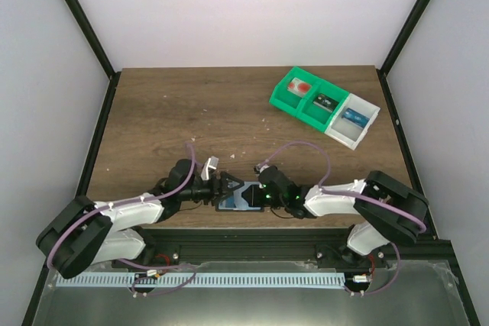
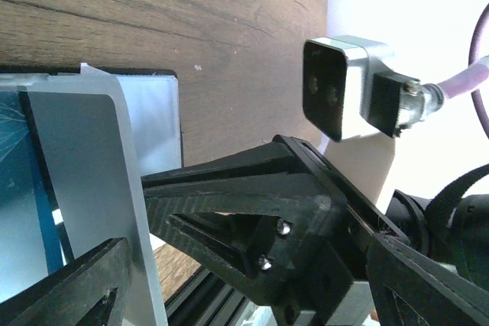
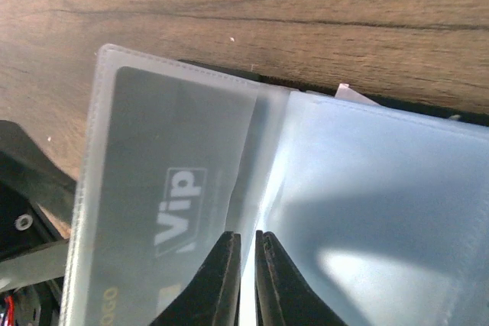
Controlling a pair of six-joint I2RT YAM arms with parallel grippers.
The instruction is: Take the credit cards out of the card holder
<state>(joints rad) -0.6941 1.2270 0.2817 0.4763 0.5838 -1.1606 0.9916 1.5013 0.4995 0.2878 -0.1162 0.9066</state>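
Card holder [image 1: 243, 198]: flat, black-backed, lying open at the near edge of the surface [image 1: 191, 112], between the two arms. The leaves of its clear sleeve [image 3: 367, 211] are fanned out. The position suits both wrists, since each reaches one short end without crossing the other.

Left gripper [image 1: 223, 188]: jaws wide, over the holder's left end (whether they actually press it cannot be told). It is probably placed there to grasp the raised leaf or its card.

Right gripper [image 3: 246, 236]: jaws narrow, almost together, nipping the seam where one leaf rises from the next. The leaf appears lifted so that its pocket mouth can be reached.

Grey card [image 3: 176, 196]: marked "Vip", fully inside the raised leaf. Cards are seen outside the holder, in the trays, so this is judged a later step.

Compartment trays [image 1: 325, 106]: green and white, far right, well apart from the work, with small items inside.
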